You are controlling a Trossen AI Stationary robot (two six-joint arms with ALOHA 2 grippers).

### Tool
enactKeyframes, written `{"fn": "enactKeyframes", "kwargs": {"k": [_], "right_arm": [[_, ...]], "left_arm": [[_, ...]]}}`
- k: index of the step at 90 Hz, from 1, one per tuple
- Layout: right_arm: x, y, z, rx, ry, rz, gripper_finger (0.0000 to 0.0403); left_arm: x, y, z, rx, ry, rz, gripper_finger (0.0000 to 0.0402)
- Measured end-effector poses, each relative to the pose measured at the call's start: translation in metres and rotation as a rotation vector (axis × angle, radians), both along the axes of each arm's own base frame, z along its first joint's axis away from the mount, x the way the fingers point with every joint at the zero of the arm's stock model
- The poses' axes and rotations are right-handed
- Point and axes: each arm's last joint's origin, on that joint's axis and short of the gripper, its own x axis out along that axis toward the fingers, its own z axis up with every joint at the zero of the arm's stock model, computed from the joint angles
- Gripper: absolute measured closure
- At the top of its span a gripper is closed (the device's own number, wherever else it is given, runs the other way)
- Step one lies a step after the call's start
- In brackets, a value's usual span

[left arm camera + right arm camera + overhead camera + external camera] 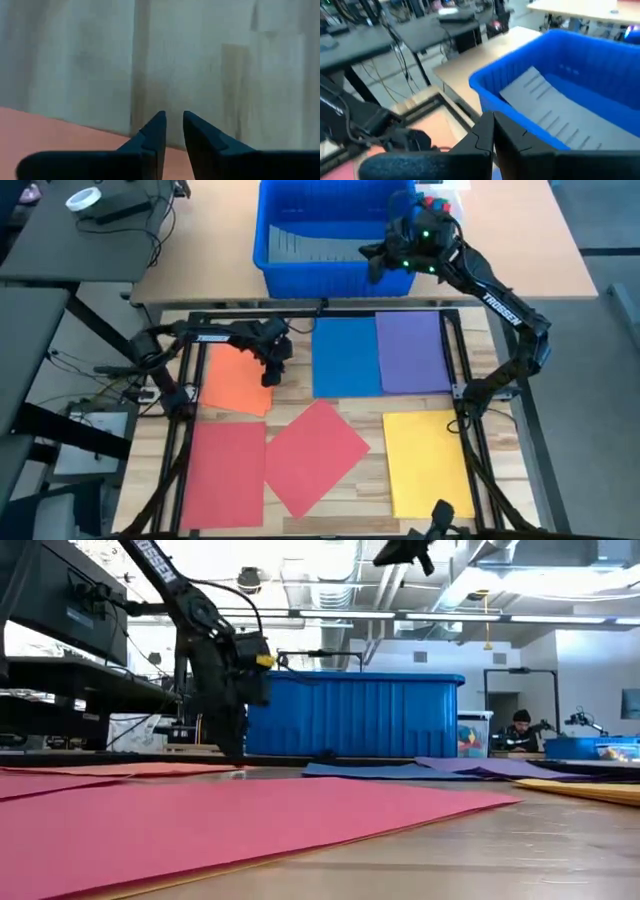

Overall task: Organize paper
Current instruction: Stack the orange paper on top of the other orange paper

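**High view stock-take: coloured sheets and both tools**

1. Orange sheet point(236, 384): you find it flat on the wooden worktop point(366, 480), far-left in the layout. The left tool point(268, 376) stands tip-down at its right edge. In the left wrist view the two fingers point(152, 134) are close together with only a narrow gap between them, the orange sheet's edge beneath them and bare wood beyond.
2. Blue sheet point(345, 358): flat, centre of the far row, with a strip of bare wood between it and the orange one.
3. Purple sheet point(412, 352): flat, to the right of the blue sheet, its edge touching or slightly over it.
4. Yellow sheet point(428, 458): flat, near row on the right, below the purple.
5. Red sheet, square-on point(224, 472): near row on the left, below the orange.
6. Red sheet, turned like a diamond point(316, 454): between the square-on red and the yellow, one corner over the first red sheet.
7. Blue bin point(300, 240): on the table behind the worktop, grey liner inside. You see the right tool point(376, 264) raised over its near rim, fingers pressed together and holding nothing.
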Motion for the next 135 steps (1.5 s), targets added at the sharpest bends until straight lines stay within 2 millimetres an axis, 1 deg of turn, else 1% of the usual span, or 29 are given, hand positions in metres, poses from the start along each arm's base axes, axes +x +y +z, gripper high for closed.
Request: {"fn": "enactKeyframes", "kwargs": {"k": [14, 21, 30, 49, 78, 85, 91, 99, 104, 111, 121, 135], "right_arm": [[0.001, 0.0, -0.002, -0.022, 0.025, 0.02, 0.0403], [0.001, 0.0, -0.002, -0.024, 0.036, 0.022, 0.0403], [0.0, 0.0, -0.003, -0.019, 0.047, 0.023, 0.0403], [0.0, 0.001, -0.007, -0.001, 0.081, 0.027, 0.0403], [0.0, 0.001, -0.007, -0.001, 0.081, 0.026, 0.0403], [0.0, 0.001, -0.007, -0.001, 0.081, 0.026, 0.0403], [0.0, 0.001, -0.007, 0.001, 0.083, 0.026, 0.0403], [-0.001, 0.001, -0.007, 0.002, 0.085, 0.026, 0.0403], [0.0, 0.001, -0.007, 0.002, 0.085, 0.026, 0.0403], [-0.001, 0.001, -0.007, 0.001, 0.086, 0.026, 0.0403], [0.0, 0.001, -0.008, -0.005, 0.094, 0.03, 0.0403], [-0.001, 0.001, -0.012, 0.01, 0.123, 0.033, 0.0403]], "left_arm": [[-0.002, 0.003, -0.007, 0.032, 0.053, -0.051, 0.0359], [-0.005, 0.004, -0.008, 0.069, 0.1, -0.036, 0.036], [-0.011, 0.008, -0.007, 0.073, 0.138, -0.011, 0.036], [-0.021, 0.016, -0.003, 0.113, 0.19, 0.124, 0.036], [-0.023, 0.019, 0.001, 0.128, 0.188, 0.165, 0.036], [-0.022, 0.019, 0.006, 0.111, 0.2, 0.18, 0.036], [-0.019, 0.015, 0.016, 0.087, 0.188, 0.163, 0.036], [-0.011, 0.006, 0.032, 0.036, 0.091, 0.103, 0.036], [-0.009, -0.001, 0.036, -0.003, 0.063, 0.052, 0.036], [-0.009, -0.01, 0.033, -0.037, 0.099, 0.019, 0.036], [-0.003, -0.017, 0.027, -0.046, 0.115, -0.001, 0.036], [-0.002, -0.027, 0.016, -0.08, 0.156, -0.023, 0.036]]}}
